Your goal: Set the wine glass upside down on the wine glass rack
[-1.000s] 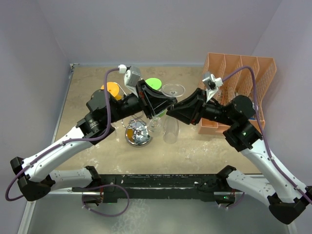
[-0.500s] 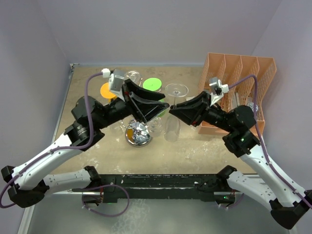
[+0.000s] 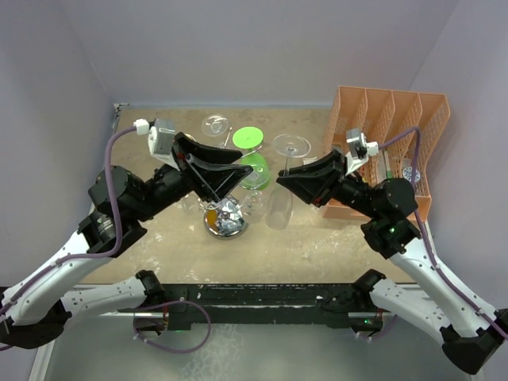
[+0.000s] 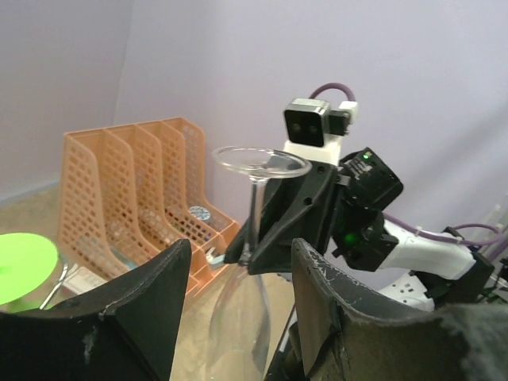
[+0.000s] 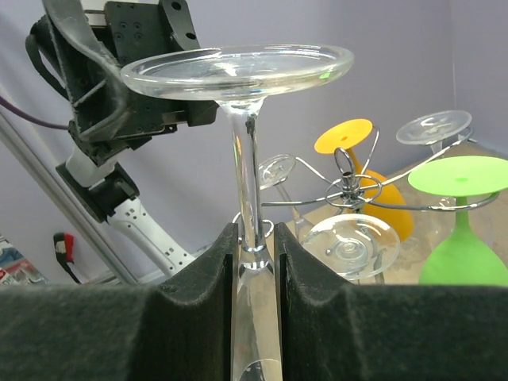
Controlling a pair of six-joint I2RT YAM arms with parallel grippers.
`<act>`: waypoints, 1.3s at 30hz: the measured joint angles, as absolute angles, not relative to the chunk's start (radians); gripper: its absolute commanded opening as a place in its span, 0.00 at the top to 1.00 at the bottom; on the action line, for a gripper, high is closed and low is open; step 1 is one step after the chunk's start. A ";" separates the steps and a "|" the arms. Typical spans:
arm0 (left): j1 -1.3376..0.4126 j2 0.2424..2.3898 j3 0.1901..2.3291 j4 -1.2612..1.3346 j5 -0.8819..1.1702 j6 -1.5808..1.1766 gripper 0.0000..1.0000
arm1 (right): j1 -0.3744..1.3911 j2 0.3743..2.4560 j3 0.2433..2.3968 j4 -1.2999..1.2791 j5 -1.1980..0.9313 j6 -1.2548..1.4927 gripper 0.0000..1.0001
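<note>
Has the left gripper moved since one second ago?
Yes. The left gripper has drawn back leftward, away from the orange file organiser and the wine glass held by the right gripper.

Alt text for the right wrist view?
The right hand pinches the stem of a clear wine glass held upside down, foot on top. Behind stands the chrome wine glass rack, with a green glass and an orange glass foot-up around it.

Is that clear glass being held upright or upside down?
Upside down: the wine glass has its foot on top, bowl below the right gripper.
</note>
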State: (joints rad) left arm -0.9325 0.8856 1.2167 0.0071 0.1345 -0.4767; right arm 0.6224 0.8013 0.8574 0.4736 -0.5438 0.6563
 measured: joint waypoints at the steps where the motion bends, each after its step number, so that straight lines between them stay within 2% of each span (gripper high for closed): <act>1: -0.933 0.876 1.222 -0.022 0.113 -0.466 0.49 | 0.629 0.797 0.855 0.479 -0.534 0.653 1.00; 6: -0.933 0.796 1.253 -0.135 -0.040 -0.405 0.49 | 0.709 0.795 0.846 0.484 -0.480 0.619 1.00; 12: -0.933 0.638 1.287 -0.227 -0.339 -0.344 0.49 | 0.931 0.883 0.847 0.476 -0.352 0.531 1.00; 17: -0.933 0.543 1.287 -0.271 -0.517 -0.326 0.49 | 1.031 0.953 0.846 0.477 -0.269 0.491 1.00; 29: -0.933 0.524 1.258 -0.391 -0.726 -0.327 0.49 | 1.142 1.023 0.716 0.620 -0.065 0.468 1.00; 39: -0.933 0.517 1.245 -0.429 -0.789 -0.338 0.49 | 1.178 1.085 0.662 0.746 0.064 0.486 1.00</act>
